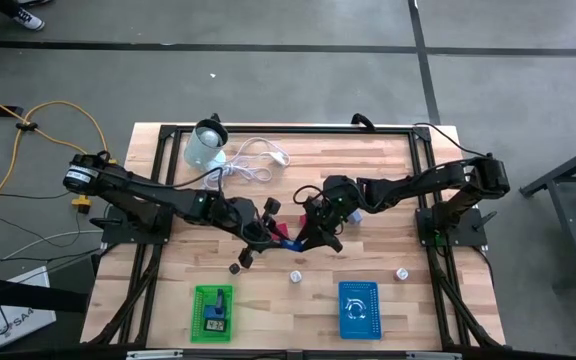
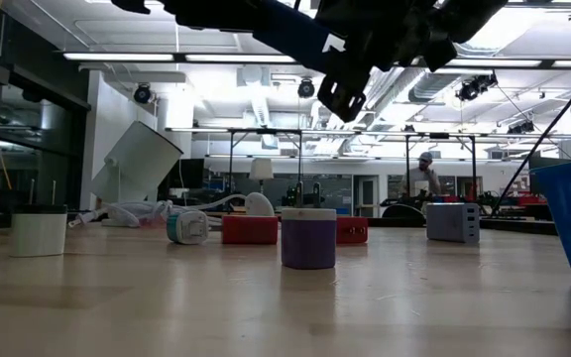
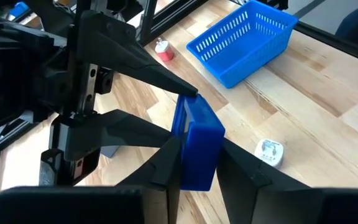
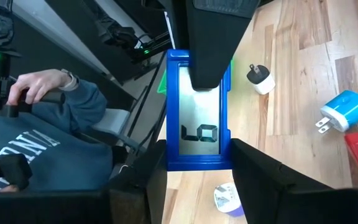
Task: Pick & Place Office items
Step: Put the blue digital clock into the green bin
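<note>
Workshop room behind: white ceiling strip lights, metal frames, a person standing far off in the low view; in the right wrist view another person (image 4: 39, 134) in a dark sweatshirt sits beyond the bench's near edge, hands on control handles.

Wooden bench (image 1: 388, 190), dark frame around it. Both arms meet above mid-bench, well clear of the wood.

Step in hand: a handover, by my reading. A small blue clock (image 4: 197, 112), flat with a grey digit display, is pinched by both grippers at once. Left gripper (image 3: 197, 163) is clenched on one edge of it; right gripper (image 4: 194, 165) grasps the opposite edge.

Next move calls for one gripper letting go cleanly while the other keeps its hold, then carrying to a basket. Which basket I can't say.

Elsewhere on the bench: blue basket (image 1: 358, 309) and green basket (image 1: 213, 313) along the near edge, the green one already holding something dark. White cable (image 1: 253, 160) and a pale round container (image 1: 205, 147) toward the far left corner. Small loose items lie between: a white plug adapter (image 4: 261, 79), a blue one (image 4: 345, 111), probably a purple-banded cap (image 2: 308, 238).
</note>
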Motion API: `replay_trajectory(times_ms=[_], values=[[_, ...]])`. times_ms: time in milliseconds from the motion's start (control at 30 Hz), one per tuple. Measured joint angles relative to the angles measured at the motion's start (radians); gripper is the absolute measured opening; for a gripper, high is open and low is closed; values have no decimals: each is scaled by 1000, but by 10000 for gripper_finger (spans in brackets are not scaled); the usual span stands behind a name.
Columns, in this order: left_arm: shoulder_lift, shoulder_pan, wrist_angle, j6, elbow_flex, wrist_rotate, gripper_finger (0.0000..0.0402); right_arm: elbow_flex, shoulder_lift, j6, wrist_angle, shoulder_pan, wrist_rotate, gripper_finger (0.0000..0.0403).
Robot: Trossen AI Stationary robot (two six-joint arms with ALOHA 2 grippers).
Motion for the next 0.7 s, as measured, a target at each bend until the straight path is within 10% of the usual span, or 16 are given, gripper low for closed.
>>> replay_trajectory(times_ms=[700], values=[[0,-1,-4,-7,0,2,71,0,0,-1,0,0,-1,117]])
